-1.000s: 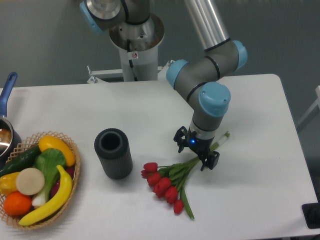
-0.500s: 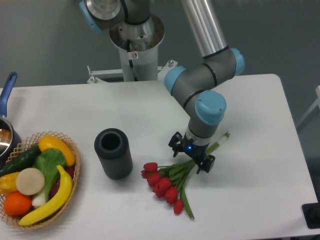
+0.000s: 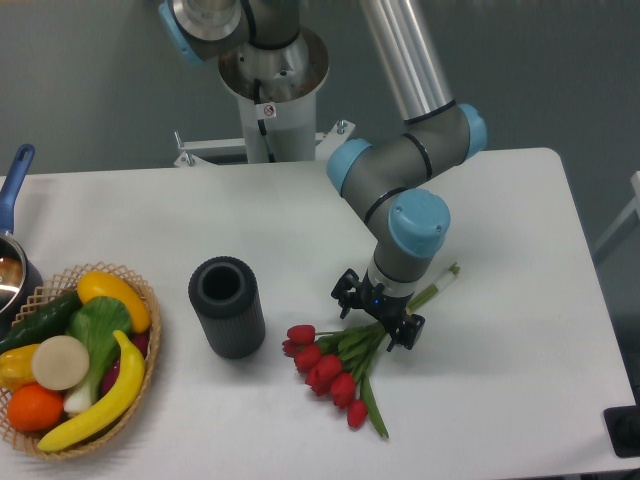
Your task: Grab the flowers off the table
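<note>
Comparing this view with the two before it, I noted that the tool [image 3: 378, 312] had travelled left and slightly down along the stems, from nearer the cut ends toward the leafy middle of the flowers [image 3: 345, 362]. The flowers themselves had not shifted: they lay flat on the counter [image 3: 500, 220], red buds pointing toward the near left, stem ends reaching up to the right past the wrist.

Tool state: the two fingers stood apart, one on each side of the stems, with the stems passing between them. I saw no clamping yet, and I could not tell from this angle whether the fingertips touched the counter.

Assessment: the sideways travel appeared to be final positioning for the grasp. The new position put the fingers closer to the bunch's middle, which I judged would balance it better than a grip at the thin ends. The lift had not begun.

Other items: a dark ribbed cylinder [image 3: 227, 306] stood just left of the buds, apart from them. A basket [image 3: 140, 290] of fruit and vegetables sat at the far left, well clear of the work.
</note>
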Controlling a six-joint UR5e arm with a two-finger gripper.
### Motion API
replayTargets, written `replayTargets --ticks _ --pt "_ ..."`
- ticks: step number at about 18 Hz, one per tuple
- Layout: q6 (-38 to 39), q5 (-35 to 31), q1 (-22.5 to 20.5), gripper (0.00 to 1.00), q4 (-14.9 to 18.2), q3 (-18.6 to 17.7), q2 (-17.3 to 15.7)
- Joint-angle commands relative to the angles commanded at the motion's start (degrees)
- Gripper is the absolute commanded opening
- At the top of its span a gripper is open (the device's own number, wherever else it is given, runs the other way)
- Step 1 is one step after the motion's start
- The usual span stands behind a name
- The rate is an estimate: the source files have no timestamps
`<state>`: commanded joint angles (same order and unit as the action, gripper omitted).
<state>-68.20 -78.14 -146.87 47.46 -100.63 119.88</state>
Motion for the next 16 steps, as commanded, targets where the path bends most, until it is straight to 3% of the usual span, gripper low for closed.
replayTargets --ticks 3,9,12,14,16 --pt "-0.2 -0.1 0.0 1.00 0.0 0.0 0.0" --pt "0.0 -0.1 0.0 0.84 0.0 0.0 0.2" --pt "-0.1 -0.1 0.0 0.83 0.0 0.1 0.2" --pt "0.0 -0.1 0.0 0.72 0.0 0.1 0.0" --pt "0.0 -0.1 0.0 0.69 0.0 0.0 0.0"
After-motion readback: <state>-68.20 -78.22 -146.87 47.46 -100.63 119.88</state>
